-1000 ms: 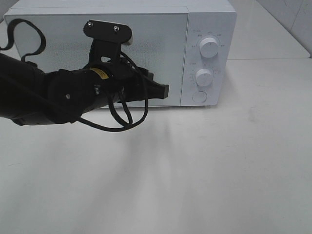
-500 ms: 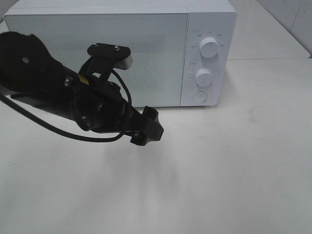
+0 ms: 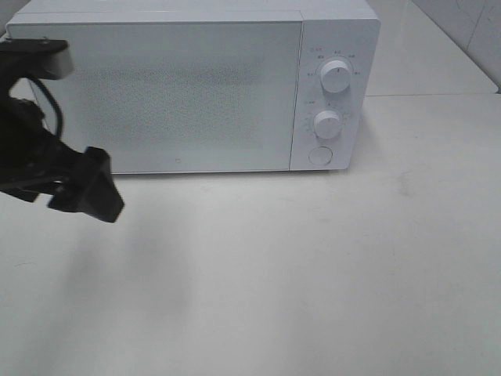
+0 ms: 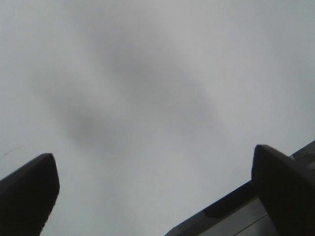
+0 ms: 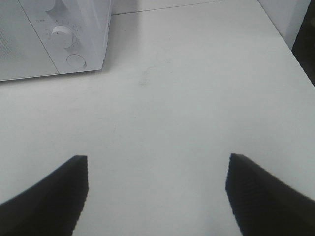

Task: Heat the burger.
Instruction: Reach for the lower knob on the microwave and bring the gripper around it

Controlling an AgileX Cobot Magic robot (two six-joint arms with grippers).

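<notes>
Exterior high: the microwave (image 3: 188, 86) stood with its door shut at the rear of the table (image 3: 313, 274), and the left fingers (image 3: 90, 192) hung near its left front corner.
Left wrist: the left fingers were spread wide, grasping nothing, above the table.
Right wrist: the right fingers (image 5: 49, 196) were released, grasping nothing.
The burger's place could not be told.

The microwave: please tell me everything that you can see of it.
The microwave is a white box, seemingly painted metal, standing upright on the white table. Its wide door with a speckled window is shut. The panel to the right carries an upper knob, a lower knob and a round button. Its inside is hidden.
</notes>
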